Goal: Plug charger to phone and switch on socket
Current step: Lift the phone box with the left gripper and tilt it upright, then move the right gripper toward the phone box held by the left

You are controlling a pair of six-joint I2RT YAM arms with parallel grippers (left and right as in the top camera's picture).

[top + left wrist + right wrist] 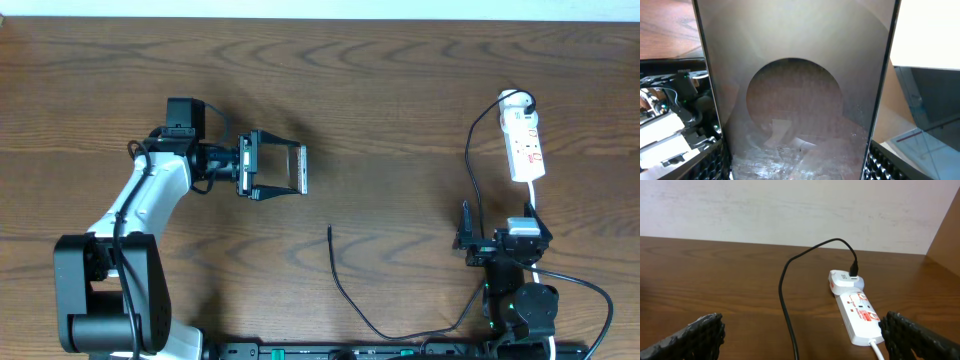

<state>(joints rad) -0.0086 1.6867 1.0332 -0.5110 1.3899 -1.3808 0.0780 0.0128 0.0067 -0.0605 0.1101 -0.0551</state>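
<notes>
My left gripper [268,168] is shut on the phone [292,170] and holds it above the table left of centre. In the left wrist view the phone [795,100] fills the frame between the black fingers [715,162], its glossy face showing reflections. The charger [345,290], a thin black cable, lies with its free tip [330,231] on the table below the phone. It loops along the front edge and up to the white socket [524,145] at the right. My right gripper [497,232] stands open just in front of the socket [857,315]. The charger [785,295] runs between its fingers without touching them.
A white adapter [845,280] sits on the socket's far end with the charger plugged into it. The socket's white cord [535,205] runs toward the right arm's base. A light wall [790,210] rises behind the table.
</notes>
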